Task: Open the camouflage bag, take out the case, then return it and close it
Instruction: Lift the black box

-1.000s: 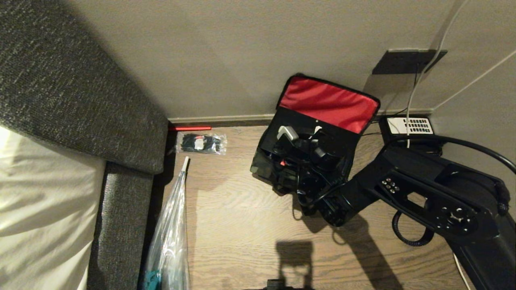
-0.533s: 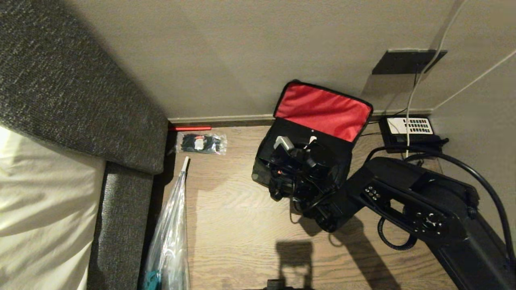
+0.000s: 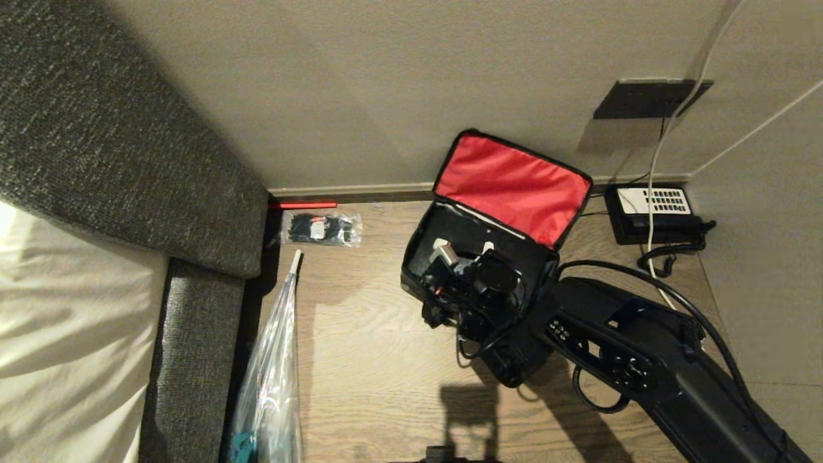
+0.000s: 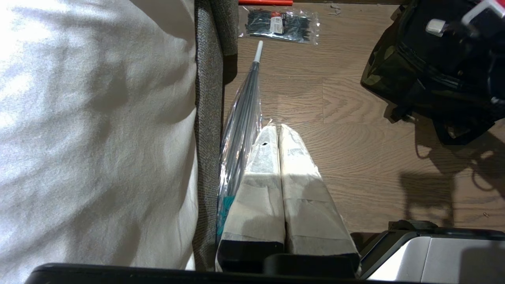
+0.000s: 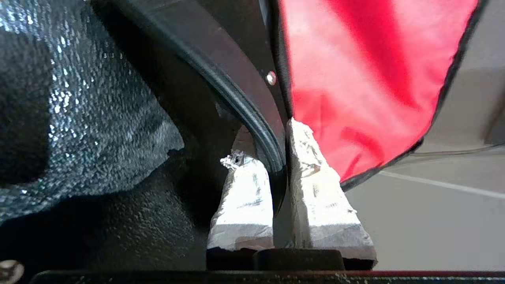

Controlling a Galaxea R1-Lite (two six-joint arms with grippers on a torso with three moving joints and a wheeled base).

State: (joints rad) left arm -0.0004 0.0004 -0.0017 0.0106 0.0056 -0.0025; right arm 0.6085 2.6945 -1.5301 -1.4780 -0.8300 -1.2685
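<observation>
With the camouflage bag (image 3: 443,283) open, my right gripper (image 5: 276,150) clamps the case (image 5: 252,114) edge inside it; removal, return and closing remain.

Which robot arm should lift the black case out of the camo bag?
The right: its gripper already pinches the case edge inside the open camouflage bag. The left gripper sits shut, away by the sofa.

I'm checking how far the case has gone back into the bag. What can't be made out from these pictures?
- Head view: the right gripper and its wrist cover most of the case and the camouflage bag's inside.
- Right wrist view: only the case's rim, pinched between the fingers, shows; the rest is cut off.
- Left wrist view: the bag is cut off by the edge.
</observation>
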